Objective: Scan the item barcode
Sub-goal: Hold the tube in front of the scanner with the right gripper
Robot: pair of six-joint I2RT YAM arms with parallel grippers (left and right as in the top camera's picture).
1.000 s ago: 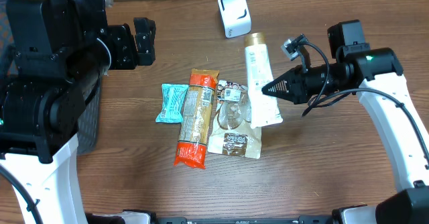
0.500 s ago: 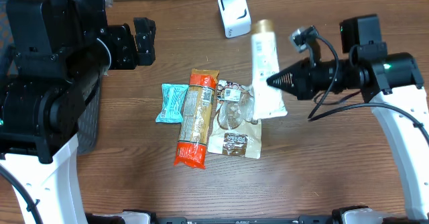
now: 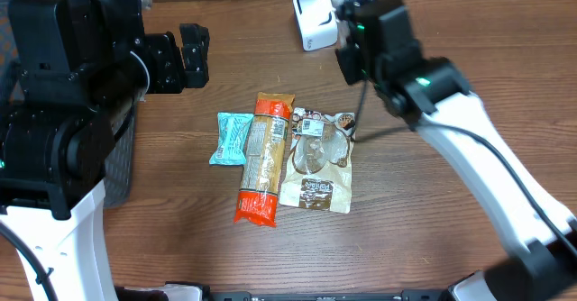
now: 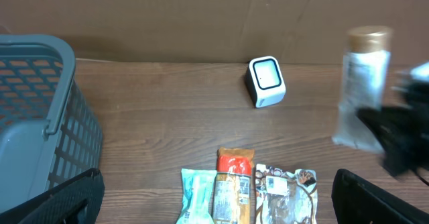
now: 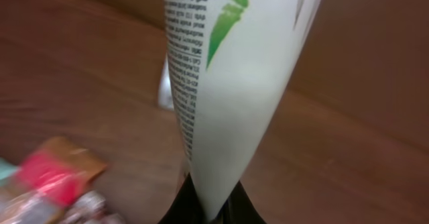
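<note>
A white tube (image 5: 234,83) with a green mark and small print stands upright, gold cap up, and my right gripper (image 5: 209,205) is shut on its flat bottom end. The left wrist view has the tube (image 4: 362,83) in the air to the right of the white scanner (image 4: 267,81). From overhead, my right arm (image 3: 388,49) reaches beside the scanner (image 3: 313,17) and hides part of the tube. My left gripper (image 4: 218,204) is open and holds nothing, high over the packets at the left (image 3: 192,56).
Three packets lie side by side mid-table: a teal one (image 3: 231,138), a long orange one (image 3: 263,159) and a clear brown bag (image 3: 317,161). A grey basket (image 4: 40,117) stands at the left edge. A brown wall rises behind the scanner.
My right gripper has carried the tube away from beside the packets, swung it back toward the scanner and stood it upright. The left arm has not moved.
</note>
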